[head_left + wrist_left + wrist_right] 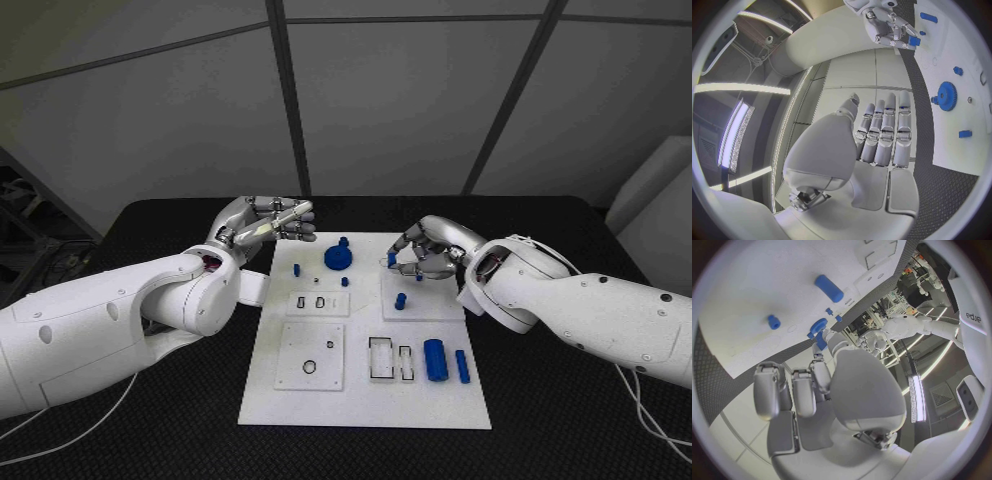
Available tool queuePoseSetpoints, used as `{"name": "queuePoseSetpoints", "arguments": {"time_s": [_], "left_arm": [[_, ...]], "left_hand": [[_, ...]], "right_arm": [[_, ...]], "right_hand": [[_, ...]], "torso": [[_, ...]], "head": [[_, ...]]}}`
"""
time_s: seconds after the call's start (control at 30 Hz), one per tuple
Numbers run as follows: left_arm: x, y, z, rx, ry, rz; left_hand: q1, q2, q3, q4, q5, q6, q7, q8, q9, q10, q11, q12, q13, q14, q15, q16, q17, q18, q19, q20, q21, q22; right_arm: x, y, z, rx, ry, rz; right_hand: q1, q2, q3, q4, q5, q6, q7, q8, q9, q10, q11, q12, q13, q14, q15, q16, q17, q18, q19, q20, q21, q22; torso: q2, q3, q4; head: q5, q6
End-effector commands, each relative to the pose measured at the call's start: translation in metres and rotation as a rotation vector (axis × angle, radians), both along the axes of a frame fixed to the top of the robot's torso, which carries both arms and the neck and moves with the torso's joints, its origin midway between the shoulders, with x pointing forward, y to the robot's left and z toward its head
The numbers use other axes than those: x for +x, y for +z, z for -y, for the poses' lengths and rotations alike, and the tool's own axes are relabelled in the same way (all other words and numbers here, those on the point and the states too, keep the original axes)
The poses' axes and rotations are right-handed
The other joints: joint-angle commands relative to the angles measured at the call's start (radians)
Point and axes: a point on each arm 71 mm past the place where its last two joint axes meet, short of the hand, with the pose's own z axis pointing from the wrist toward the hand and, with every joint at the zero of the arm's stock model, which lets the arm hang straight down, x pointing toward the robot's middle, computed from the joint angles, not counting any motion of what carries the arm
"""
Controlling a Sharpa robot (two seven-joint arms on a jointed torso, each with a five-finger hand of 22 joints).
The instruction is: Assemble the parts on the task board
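Observation:
The white task board (361,405) lies in the middle of the black table. On it stand a blue gear (338,256), two small blue pegs (297,269) (345,282) and a stubby blue peg (401,299). A thick blue cylinder (434,359) and a slim blue bar (462,366) lie at the near right. My right hand (421,248) hovers over the board's far right part and pinches a small blue part (392,260), also seen in the left wrist view (914,41). My left hand (268,222) is raised by the far left corner, fingers (886,130) straight and holding nothing.
The board has recessed plates with small slots (312,301), a ring-shaped recess (309,366) and tall rectangular pockets (382,358). Black table (130,430) surrounds the board on all sides. Grey wall panels stand behind the table.

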Motion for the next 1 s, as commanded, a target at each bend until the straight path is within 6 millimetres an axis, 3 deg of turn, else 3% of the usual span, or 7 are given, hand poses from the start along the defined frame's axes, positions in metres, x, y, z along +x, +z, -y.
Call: {"name": "queuePoseSetpoints", "arguments": {"time_s": [0.03, 0.17, 0.37, 0.47, 1.0], "left_arm": [[0.000, 0.001, 0.000, 0.002, -0.008, 0.006], [0.000, 0.001, 0.001, 0.002, -0.007, 0.007], [0.000, 0.001, 0.001, 0.002, -0.006, 0.008], [0.000, 0.002, 0.001, 0.002, -0.005, 0.009], [0.000, 0.002, 0.002, 0.001, -0.007, 0.009]], "left_hand": [[-0.005, 0.001, 0.001, -0.005, -0.007, 0.007, 0.004, -0.003, -0.001, 0.002, 0.004, -0.005, 0.000, 0.007, 0.003, -0.004, 0.001, 0.005, 0.004, 0.000, -0.006, -0.002], [-0.005, 0.001, 0.001, -0.005, -0.007, 0.007, 0.004, -0.003, -0.001, 0.002, 0.004, -0.005, 0.000, 0.007, 0.003, -0.004, 0.001, 0.005, 0.004, 0.000, -0.006, -0.002], [-0.005, 0.001, 0.002, -0.006, -0.007, 0.007, 0.003, -0.004, -0.001, 0.002, 0.004, -0.006, 0.001, 0.007, 0.003, -0.005, 0.001, 0.005, 0.004, 0.000, -0.006, -0.002], [-0.005, 0.001, 0.002, -0.006, -0.007, 0.007, 0.003, -0.004, -0.001, 0.002, 0.004, -0.006, 0.001, 0.007, 0.003, -0.005, 0.001, 0.005, 0.004, 0.000, -0.006, -0.002], [-0.006, 0.001, 0.002, -0.006, -0.007, 0.007, 0.003, -0.003, -0.001, 0.002, 0.003, -0.006, 0.001, 0.007, 0.003, -0.005, 0.001, 0.005, 0.004, 0.000, -0.006, -0.002]], "right_arm": [[-0.001, 0.003, -0.014, -0.051, -0.004, 0.037], [-0.002, 0.004, -0.037, -0.061, 0.029, 0.044], [-0.005, 0.003, -0.068, -0.088, 0.085, 0.057], [-0.007, 0.002, -0.083, -0.109, 0.114, 0.064], [-0.017, -0.012, -0.111, -0.205, 0.180, 0.060]], "right_hand": [[0.000, 0.006, 0.007, 0.000, 0.004, 0.006, 0.000, 0.006, 0.002, 0.007, 0.002, 0.005, 0.002, 0.087, -0.007, 0.007, 0.199, -0.011, 0.009, -0.002, 0.006, 0.115], [-0.001, 0.006, 0.007, 0.000, 0.004, 0.005, 0.000, 0.006, 0.002, 0.006, 0.002, 0.005, 0.002, 0.087, -0.007, 0.007, 0.199, -0.011, 0.009, -0.002, 0.006, 0.115], [-0.001, 0.007, 0.008, 0.000, 0.003, 0.005, 0.000, 0.005, 0.002, 0.007, 0.002, 0.005, 0.002, 0.087, -0.007, 0.007, 0.199, -0.011, 0.012, -0.002, 0.008, 0.118], [-0.001, 0.007, 0.008, 0.000, 0.003, 0.005, 0.000, 0.005, 0.002, 0.007, 0.002, 0.005, 0.002, 0.087, -0.007, 0.007, 0.199, -0.011, 0.012, -0.002, 0.008, 0.118], [-0.002, 0.009, 0.010, 0.001, 0.003, 0.003, 0.000, 0.004, 0.002, 0.006, 0.002, 0.004, 0.001, 0.088, -0.008, 0.008, 0.201, -0.012, 0.012, -0.003, 0.008, 0.119]], "torso": [[0.001, -0.0002, 0.0015], [0.002, -0.0003, 0.0034], [0.001, 0.0007, -0.0005], [0.002, 0.0009, 0.0004], [0.001, 0.0013, 0.0001]], "head": [[0.003, -0.004], [0.011, -0.010], [0.021, -0.013], [0.024, -0.015], [0.032, -0.025]]}}
